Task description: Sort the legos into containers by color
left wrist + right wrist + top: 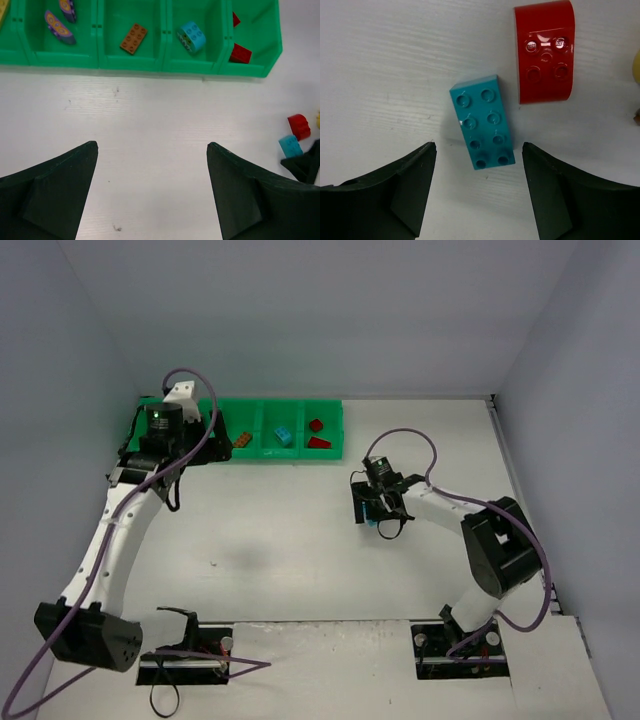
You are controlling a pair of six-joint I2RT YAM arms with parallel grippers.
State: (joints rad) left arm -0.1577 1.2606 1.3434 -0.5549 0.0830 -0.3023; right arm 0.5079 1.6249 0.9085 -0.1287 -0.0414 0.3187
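Note:
My right gripper (479, 150) is open and low over a cyan brick (482, 122) lying flat on the table; the brick's near end sits between the fingertips. A red curved brick (545, 65) lies just beyond it, and a yellow piece (636, 67) shows at the right edge. The green tray (150, 65) holds purple bricks (59, 27), an orange-brown brick (133, 38), a cyan brick (191, 36) and red bricks (240, 52) in separate compartments. My left gripper (152, 145) is open and empty above bare table in front of the tray.
In the top view the tray (270, 457) stands at the back left, with my left gripper (165, 480) by its left end and my right gripper (372, 515) to its right. Walls enclose the table on three sides.

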